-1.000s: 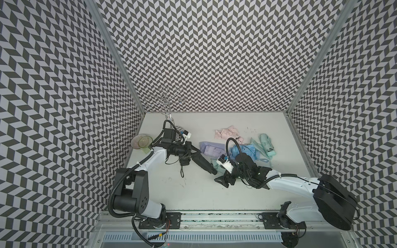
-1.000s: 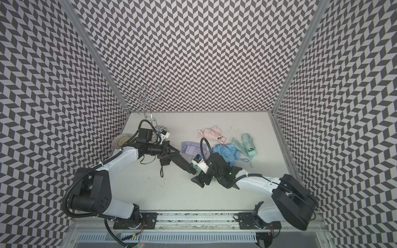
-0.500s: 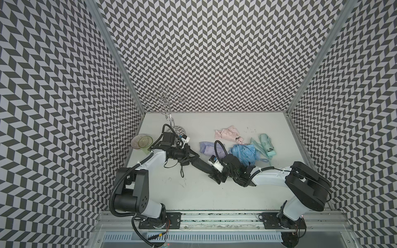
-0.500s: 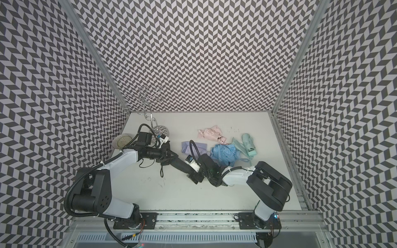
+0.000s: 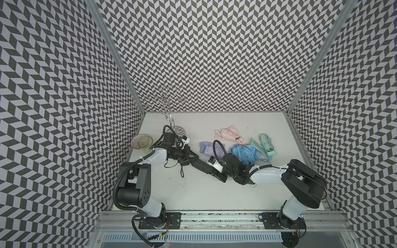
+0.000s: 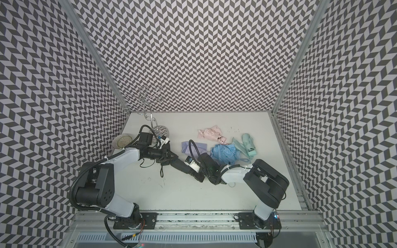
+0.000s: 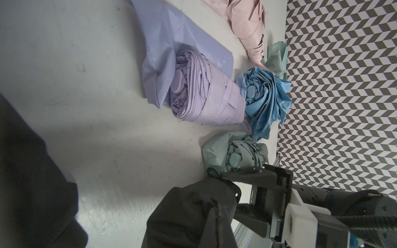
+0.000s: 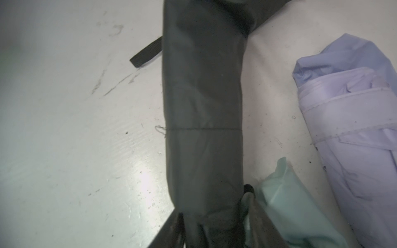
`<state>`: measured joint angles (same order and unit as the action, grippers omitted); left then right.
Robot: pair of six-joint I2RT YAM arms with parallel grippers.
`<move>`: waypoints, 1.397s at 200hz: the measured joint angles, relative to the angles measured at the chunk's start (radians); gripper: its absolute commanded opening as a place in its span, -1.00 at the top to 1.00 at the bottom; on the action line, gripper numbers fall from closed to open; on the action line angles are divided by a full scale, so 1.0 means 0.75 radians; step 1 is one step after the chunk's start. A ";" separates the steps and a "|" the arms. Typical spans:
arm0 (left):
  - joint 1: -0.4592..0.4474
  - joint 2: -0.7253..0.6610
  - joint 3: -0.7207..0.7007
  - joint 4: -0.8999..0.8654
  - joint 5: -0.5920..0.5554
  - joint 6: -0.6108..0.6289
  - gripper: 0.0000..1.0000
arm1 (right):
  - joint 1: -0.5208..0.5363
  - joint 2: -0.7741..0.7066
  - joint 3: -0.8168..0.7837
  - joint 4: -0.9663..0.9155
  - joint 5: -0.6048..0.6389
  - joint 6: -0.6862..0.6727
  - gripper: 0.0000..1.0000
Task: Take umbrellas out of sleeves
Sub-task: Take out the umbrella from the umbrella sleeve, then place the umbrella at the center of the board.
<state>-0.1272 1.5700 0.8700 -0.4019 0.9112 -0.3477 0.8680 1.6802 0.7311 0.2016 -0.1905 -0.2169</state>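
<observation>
A black sleeved umbrella (image 5: 203,168) lies slanted at the table's middle, its smooth sleeve (image 8: 204,107) filling the right wrist view. My left gripper (image 5: 194,160) is shut on its far-left end, where a black wrist strap (image 5: 182,170) hangs. At the other end my right gripper (image 8: 214,206) has its fingers on both sides of the sleeve's tip. Behind lie a lilac umbrella (image 7: 206,101) beside its lilac sleeve (image 7: 163,43), a light blue umbrella (image 7: 264,101), a pink one (image 5: 228,135), a mint green one (image 5: 267,146) and another mint one (image 7: 236,156) beside its sleeve.
A wire stand (image 5: 166,111) rises at the back left corner. Clear cups (image 5: 142,142) sit by the left wall. Patterned walls close in three sides. Bare tabletop (image 5: 193,193) stretches toward the front rail.
My right gripper has slid left onto the black sleeve's tip and is closing on it from wide open. The left gripper has stayed shut and shifted slightly.
</observation>
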 measured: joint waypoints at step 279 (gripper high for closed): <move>0.157 -0.382 0.162 -0.187 -0.779 0.061 1.00 | -0.151 0.055 0.225 -0.405 0.020 0.061 0.49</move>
<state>-0.0097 1.2831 0.9916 -0.5419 0.3267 -0.3023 0.7551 1.7218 0.8997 -0.1024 -0.1757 -0.1711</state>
